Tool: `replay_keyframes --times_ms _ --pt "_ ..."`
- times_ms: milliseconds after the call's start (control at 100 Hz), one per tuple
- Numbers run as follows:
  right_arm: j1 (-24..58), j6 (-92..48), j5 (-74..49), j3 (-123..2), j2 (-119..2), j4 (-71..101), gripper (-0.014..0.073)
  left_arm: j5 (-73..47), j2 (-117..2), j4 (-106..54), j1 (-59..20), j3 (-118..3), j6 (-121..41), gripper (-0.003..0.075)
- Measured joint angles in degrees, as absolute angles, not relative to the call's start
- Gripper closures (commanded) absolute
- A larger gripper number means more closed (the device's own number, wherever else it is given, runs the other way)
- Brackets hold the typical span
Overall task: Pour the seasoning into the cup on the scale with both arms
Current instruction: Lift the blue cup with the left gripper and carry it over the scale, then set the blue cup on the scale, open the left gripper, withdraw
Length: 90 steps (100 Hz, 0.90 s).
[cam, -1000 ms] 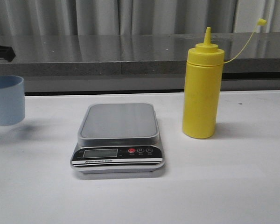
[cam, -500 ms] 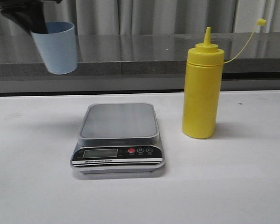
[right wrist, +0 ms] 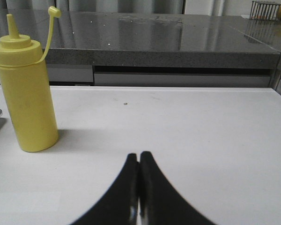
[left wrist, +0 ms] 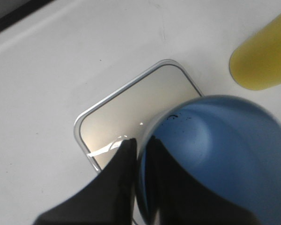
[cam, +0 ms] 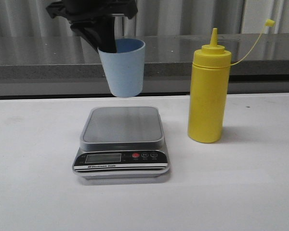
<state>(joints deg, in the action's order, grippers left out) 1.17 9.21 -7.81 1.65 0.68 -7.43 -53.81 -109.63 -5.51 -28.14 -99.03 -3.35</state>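
Observation:
My left gripper (cam: 106,44) is shut on the rim of the pale blue cup (cam: 122,67), one finger inside and one outside. The cup hangs upright in the air above the back of the silver scale (cam: 122,126). In the left wrist view the cup (left wrist: 225,154) and my left gripper (left wrist: 141,143) show over the scale's platform (left wrist: 131,112). The yellow seasoning bottle (cam: 208,91) stands on the table right of the scale, its cap dangling on a tether. My right gripper (right wrist: 139,156) is shut and empty, well above the table, with the bottle (right wrist: 25,93) some way off.
A grey stone counter (cam: 183,53) runs along the back behind the white table (cam: 241,192). A wire basket (right wrist: 267,10) sits far off on the counter in the right wrist view.
My left gripper has carried the cup from the far left, up and rightward, until it hangs over the scale. Scale and bottle have not moved.

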Motion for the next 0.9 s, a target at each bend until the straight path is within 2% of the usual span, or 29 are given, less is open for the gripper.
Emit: replay_keyframes --times_ms 380,740,900 --pt "1.17 9.21 -7.81 1.67 0.68 -7.43 0.0661 -53.90 -114.83 -5.74 -28.07 -99.03 -3.35 0.0693" --pt "1.17 9.21 -7.81 1.67 0.68 -7.43 0.0661 -54.78 -115.27 -5.74 -27.21 -99.14 -3.35 0.0518" --pt "1.17 9.21 -7.81 1.67 0.68 -7.43 0.0661 -56.17 -115.27 -5.74 -26.87 -101.12 -3.35 0.0495"
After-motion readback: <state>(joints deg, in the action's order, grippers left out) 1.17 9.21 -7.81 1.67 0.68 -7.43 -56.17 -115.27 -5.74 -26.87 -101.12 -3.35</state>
